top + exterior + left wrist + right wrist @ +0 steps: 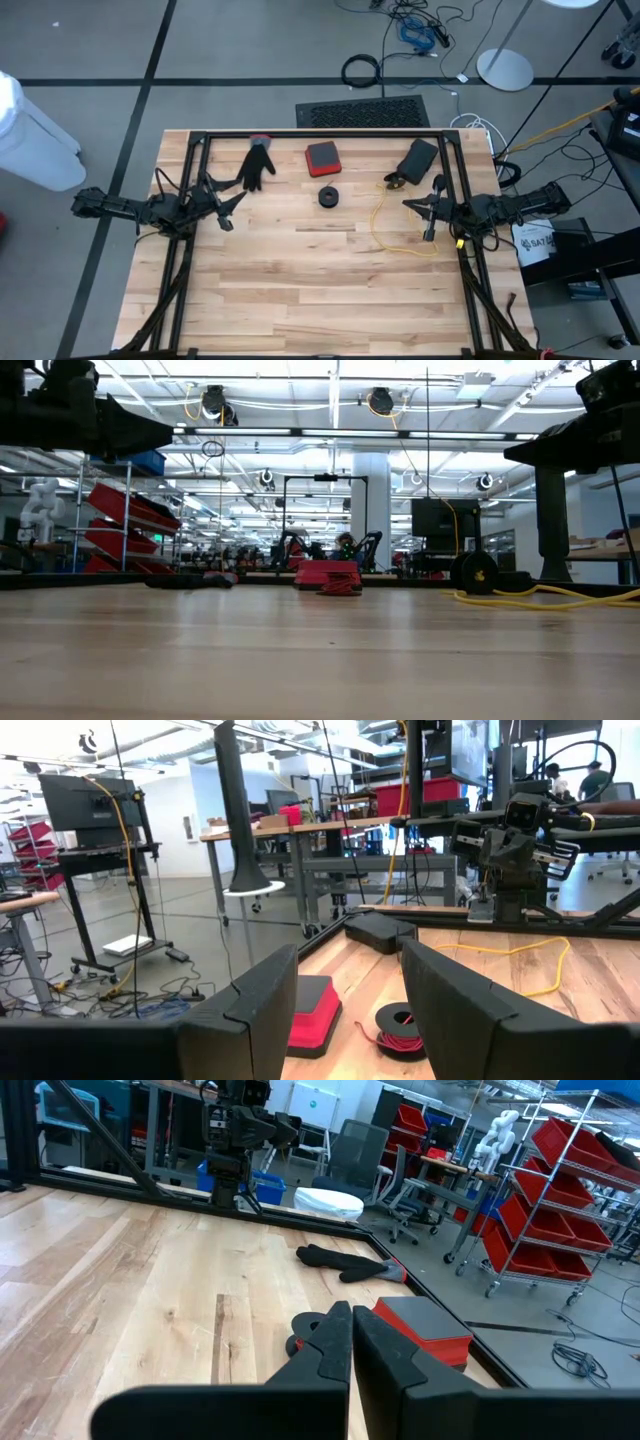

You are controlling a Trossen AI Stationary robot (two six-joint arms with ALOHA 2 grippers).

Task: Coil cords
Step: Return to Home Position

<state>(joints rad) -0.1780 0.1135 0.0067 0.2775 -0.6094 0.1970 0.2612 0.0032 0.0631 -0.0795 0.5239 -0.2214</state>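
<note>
Plainly, the right claw (352,1320) is closed on nothing, its fingers pressed together above the worktop (300,290), and the trouble begins right beside it. The yellow cord (378,212) lies loose and uncoiled there, one long loop running just ahead of this claw and its tail curling close under the wrist. If that arm swings toward its rest pose, I judge it could hook the loop and drag the cord across the boards, or tug it toward the edge. Farther ahead, between this claw and the left claw (345,970), sits the spool (329,196) with the red wire (398,1042) wound on it. The turns look slack at the base, so a knock or a snagged end might let them slide off. The left claw is part open, fingers moderately apart and holding nothing, with the spool in line ahead of it but well apart. A careless sweep from that side could nudge it too. Just beyond the spool from both claws lies a red block (322,157). A black glove (258,165) lies nearer the left claw, and a black case (416,157) lies near the right one. I cannot pick out a short black cord with any certainty. No writing shows on the block, spool or case. A white tag (535,240) off the worktop behind the right arm bears dark print too small to read.
</note>
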